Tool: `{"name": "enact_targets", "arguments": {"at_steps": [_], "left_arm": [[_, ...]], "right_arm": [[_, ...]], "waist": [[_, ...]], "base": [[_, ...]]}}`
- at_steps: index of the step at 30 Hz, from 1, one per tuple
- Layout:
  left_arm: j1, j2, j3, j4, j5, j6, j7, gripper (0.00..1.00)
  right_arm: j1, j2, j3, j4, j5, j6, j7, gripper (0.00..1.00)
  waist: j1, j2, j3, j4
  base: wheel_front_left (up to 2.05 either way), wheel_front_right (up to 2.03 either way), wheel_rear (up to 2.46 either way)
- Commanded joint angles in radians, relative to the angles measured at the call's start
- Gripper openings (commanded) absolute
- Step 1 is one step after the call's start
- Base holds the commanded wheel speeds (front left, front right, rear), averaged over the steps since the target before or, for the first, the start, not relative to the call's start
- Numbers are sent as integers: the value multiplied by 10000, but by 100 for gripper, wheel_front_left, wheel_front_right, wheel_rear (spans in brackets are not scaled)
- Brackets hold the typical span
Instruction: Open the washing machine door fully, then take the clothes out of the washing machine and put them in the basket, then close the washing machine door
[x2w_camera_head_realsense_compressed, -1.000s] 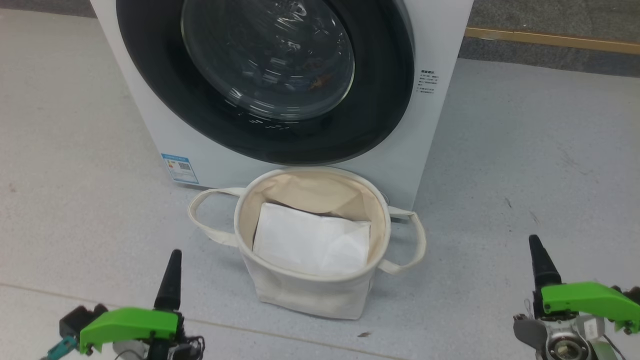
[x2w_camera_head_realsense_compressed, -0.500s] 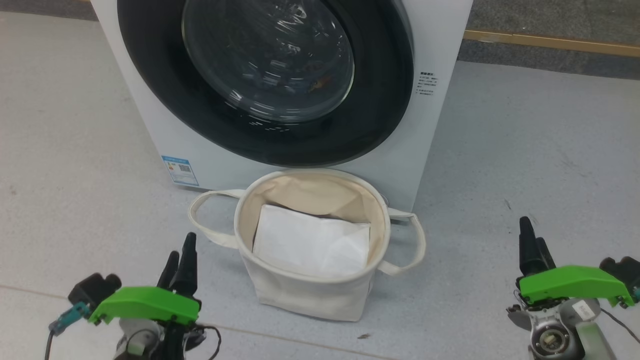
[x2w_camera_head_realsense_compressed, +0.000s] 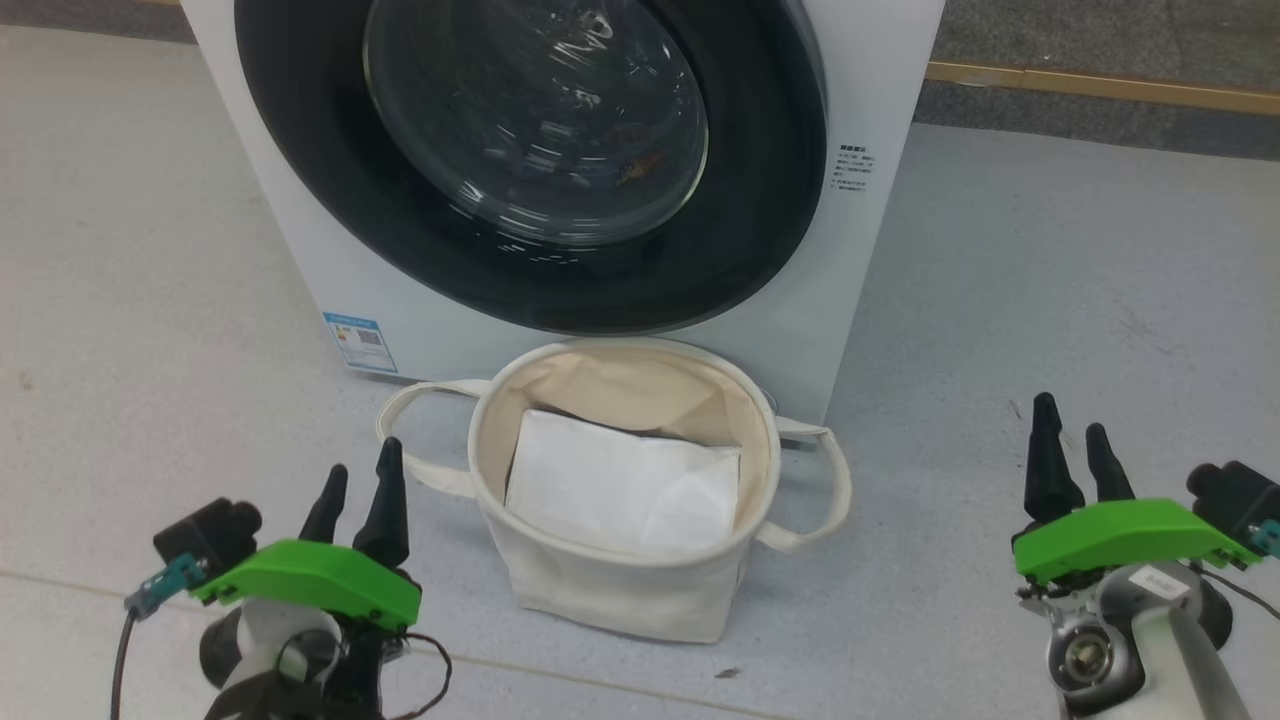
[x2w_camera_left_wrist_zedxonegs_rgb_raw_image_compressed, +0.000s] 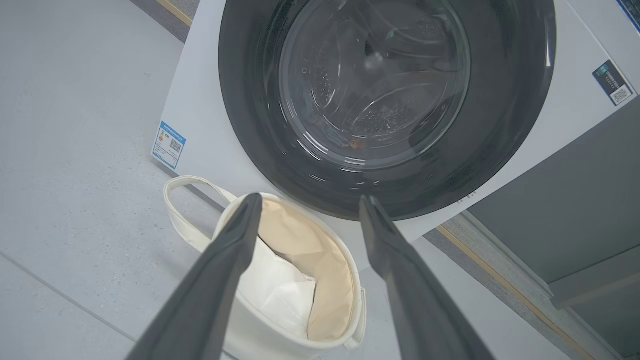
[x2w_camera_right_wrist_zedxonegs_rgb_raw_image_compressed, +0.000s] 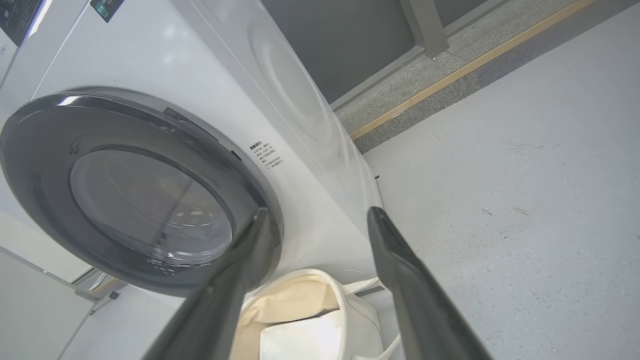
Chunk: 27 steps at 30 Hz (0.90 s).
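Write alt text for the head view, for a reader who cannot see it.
A white washer with its black-rimmed door shut stands on a grey floor, a cream basket holding a folded white sheet in front of it. The left gripper and right gripper hover open at the lower corners.

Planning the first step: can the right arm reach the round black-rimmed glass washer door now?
Probably yes: its open right pincer hovers over the grey floor with nothing between it and the shut round black-rimmed door.
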Motion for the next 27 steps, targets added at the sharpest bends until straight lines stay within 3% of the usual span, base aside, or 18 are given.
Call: {"name": "enact_targets", "arguments": {"at_steps": [1,11,27], "left_arm": [[-736,311,139,-254,306,58,-142,100],[-1265,668,-436,47,2116,456,-435,100],[-1640,1039,-588,15,4010,620,-903,100]], "right_arm": [[-660,-78,181,-384,-342,2,-148,100],[-982,-30,422,-435,-1990,2,-441,100],[-1200,6,617,-585,-4265,2,-909,100]], "waist": [[0,0,5,2],[0,0,57,14],[0,0,90,10]], "base": [[0,0,0],[0,0,0],[0,0,0]]}}
